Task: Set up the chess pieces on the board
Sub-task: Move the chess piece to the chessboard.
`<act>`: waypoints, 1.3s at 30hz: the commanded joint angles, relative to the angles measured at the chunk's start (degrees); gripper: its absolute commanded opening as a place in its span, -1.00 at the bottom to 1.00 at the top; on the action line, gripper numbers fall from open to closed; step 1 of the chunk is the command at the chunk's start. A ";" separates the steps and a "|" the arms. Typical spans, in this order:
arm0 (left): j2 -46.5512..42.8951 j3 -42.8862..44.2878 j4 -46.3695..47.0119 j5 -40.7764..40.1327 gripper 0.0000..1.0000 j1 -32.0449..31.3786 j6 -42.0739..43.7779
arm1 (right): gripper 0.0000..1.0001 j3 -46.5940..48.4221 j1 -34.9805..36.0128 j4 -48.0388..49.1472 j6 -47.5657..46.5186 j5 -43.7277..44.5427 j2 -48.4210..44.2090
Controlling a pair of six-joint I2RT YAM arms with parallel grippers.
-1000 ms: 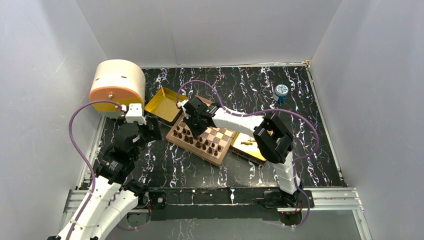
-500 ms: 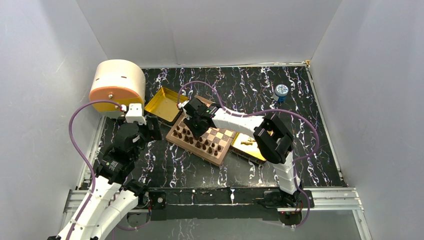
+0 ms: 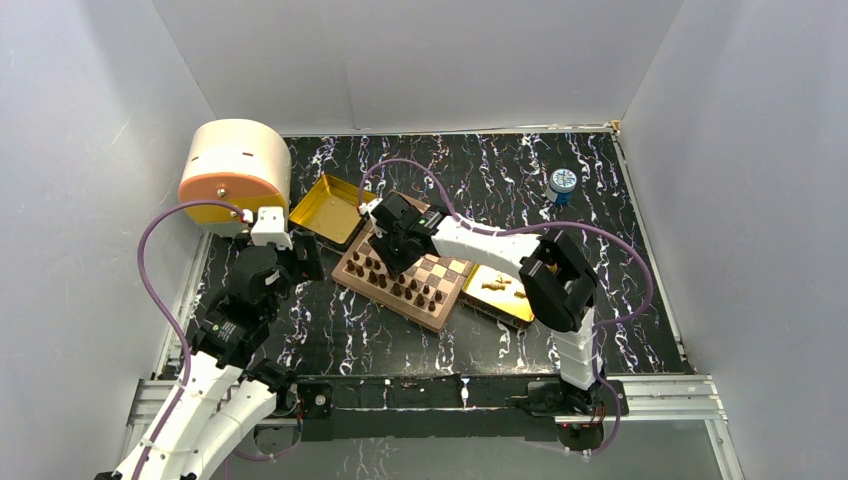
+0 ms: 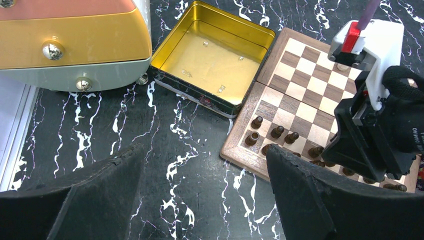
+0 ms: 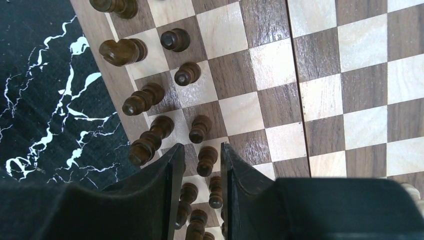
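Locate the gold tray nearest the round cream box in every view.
Top external: the gold tray sits left of centre, beside the far-left edge of the board.
Left wrist: upper middle, left of the board.
Right wrist: not in it.
Shared landmark: the board with its dark chess pieces, seen in all three views.

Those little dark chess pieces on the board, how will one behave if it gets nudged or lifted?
Probably light and stiff: the dark pieces look like small turned wood. Likely tippy, tall on narrow bases and crowded, so one may topple neighbours. Fallen, it could roll on the smooth board.
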 commanded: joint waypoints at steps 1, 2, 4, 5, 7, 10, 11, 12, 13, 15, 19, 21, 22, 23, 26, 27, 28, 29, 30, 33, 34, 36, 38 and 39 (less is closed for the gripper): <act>-0.42 -0.02 0.99 -0.92 0.78 -0.14 0.55 | -0.17 -0.11 0.20 -0.40 0.08 0.17 -3.89; -0.49 0.00 1.00 -0.92 0.78 -0.14 0.55 | -0.18 -0.30 0.20 -0.61 0.04 0.23 -4.01; -0.45 -0.07 0.95 -0.87 0.78 -0.14 0.55 | -0.19 -0.73 0.18 -0.63 -0.05 0.39 -4.42; -0.48 -0.02 0.99 -0.85 0.78 -0.14 0.55 | -0.20 -0.92 0.20 -0.62 -0.17 0.50 -4.49; -0.40 0.00 1.00 -0.76 0.78 -0.14 0.50 | -0.25 -1.14 0.17 -0.67 -0.35 0.86 -4.46; -0.33 0.00 0.92 -0.66 0.78 -0.14 0.53 | -0.34 -1.25 0.21 -0.75 -0.49 1.23 -4.31; -0.40 0.00 0.99 -0.66 0.78 -0.14 0.51 | -0.35 -1.25 0.20 -0.76 -0.51 1.20 -4.23; -0.37 -0.06 0.99 -0.65 0.78 -0.14 0.54 | -0.36 -1.20 0.20 -0.79 -0.45 1.22 -4.14; -0.38 -0.03 1.00 -0.65 0.78 -0.14 0.55 | -0.37 -1.24 0.22 -0.84 -0.47 1.24 -4.09; -0.36 0.00 0.99 -0.66 0.78 -0.14 0.52 | -0.41 -1.25 0.20 -0.93 -0.53 1.25 -3.97; -0.28 0.00 0.96 -0.74 0.78 -0.14 0.54 | -0.46 -1.41 0.22 -1.15 -0.54 1.64 -3.96; -0.31 -0.08 1.00 -0.74 0.78 -0.14 0.51 | -0.47 -1.50 0.19 -1.33 -0.40 1.84 -3.96; -0.32 -0.01 0.98 -0.74 0.78 -0.14 0.50 | -0.47 -1.50 0.23 -1.52 -0.37 1.90 -3.96; -0.32 0.00 0.93 -0.74 0.78 -0.14 0.55 | -0.47 -1.51 0.26 -1.69 -0.35 1.99 -3.96; -0.23 -0.04 1.00 -0.74 0.78 -0.14 0.55 | -0.47 -1.60 0.25 -1.65 -0.29 2.02 -4.12; -0.23 0.00 0.94 -0.70 0.78 -0.14 0.54 | -0.47 -1.60 0.26 -1.65 -0.25 2.03 -4.20; -0.10 0.00 0.95 -0.68 0.78 -0.14 0.55 | -0.45 -1.60 0.26 -1.50 -0.29 2.03 -4.34; -0.14 0.00 0.92 -0.66 0.78 -0.14 0.55 | -0.43 -1.53 0.20 -1.29 -0.26 1.92 -4.45; -0.15 0.00 0.99 -0.66 0.78 -0.14 0.53 | -0.40 -1.52 0.25 -1.01 -0.25 1.80 -4.56; -0.11 0.00 0.99 -0.65 0.78 -0.14 0.49 | -0.35 -1.17 0.25 0.07 -0.34 1.16 -4.66; -0.13 -0.04 1.00 -0.65 0.78 -0.14 0.49 | -0.33 -0.90 0.19 0.04 -0.38 0.84 -4.58; -0.14 -0.04 0.97 -0.63 0.78 -0.14 0.53 | -0.32 -0.40 0.19 0.02 -0.36 0.35 -4.48; -0.18 -0.03 0.99 -0.70 0.78 -0.14 0.55 | -0.30 -0.09 0.17 0.11 -0.26 0.46 -4.61; -0.31 -0.04 0.97 -0.74 0.78 -0.14 0.53 | -0.30 0.20 0.24 0.11 -0.11 0.74 -4.76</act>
